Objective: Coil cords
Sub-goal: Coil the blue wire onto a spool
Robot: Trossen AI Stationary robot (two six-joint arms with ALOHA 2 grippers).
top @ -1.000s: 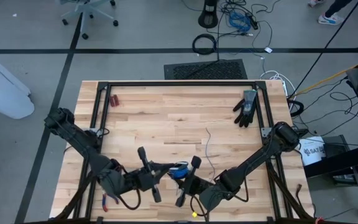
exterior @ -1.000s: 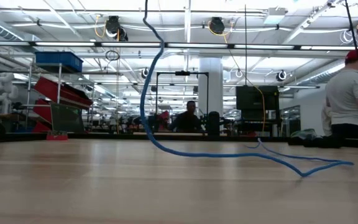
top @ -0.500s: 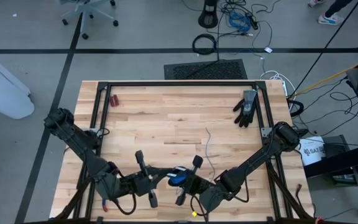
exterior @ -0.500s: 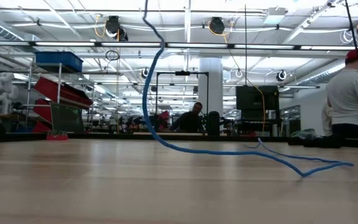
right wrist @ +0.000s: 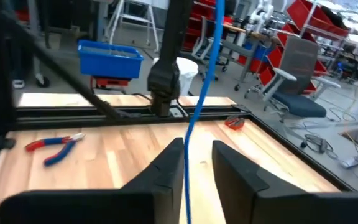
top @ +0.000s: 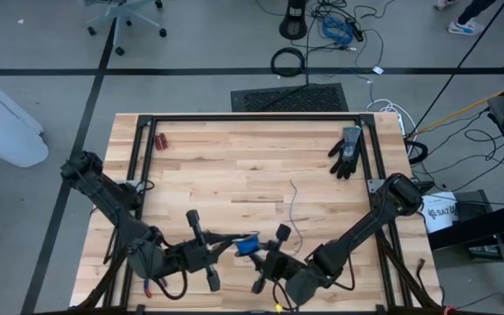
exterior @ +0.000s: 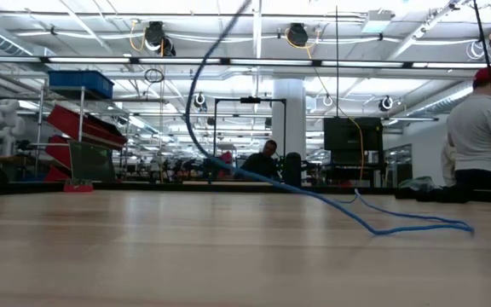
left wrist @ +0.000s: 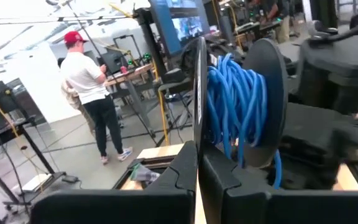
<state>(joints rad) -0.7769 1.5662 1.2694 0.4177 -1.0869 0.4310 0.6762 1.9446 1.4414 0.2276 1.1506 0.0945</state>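
The cord is thin and blue. Most of it is wound on a dark two-flange spool [left wrist: 235, 106], which shows as a blue spot [top: 248, 246] near the table's front edge. My left gripper [left wrist: 197, 152] is shut on the spool. From the spool the cord [exterior: 199, 102] slants down, and its tail [exterior: 424, 228] lies on the wood [top: 292, 206]. My right gripper [right wrist: 197, 158] stands just right of the spool [top: 268, 254]. It is open, and the cord [right wrist: 204, 93] runs through the gap between its fingers. My left gripper pinches the rim of the spool's nearer flange [left wrist: 199, 124] between its two fingers, with the flange edge-on between them. The fingers reach in level from the table's left. The spool is lifted clear of the table. My right gripper has the cord close to one finger [right wrist: 169, 165]; whether they touch, I cannot tell.
A black glove [top: 346, 150] lies at the far right and a small red object [top: 162, 140] at the far left. Red-handled pliers [right wrist: 55, 146] lie near the left front. A black frame [top: 252, 116] rims the table. A person [exterior: 480, 136] stands beyond it.
The hanging stretch of cord has swung and straightened. It now slants from higher right instead of dropping with a kink. Its low loop has lifted off the table, and only the tail still lies there, drawn in a little toward the spool.
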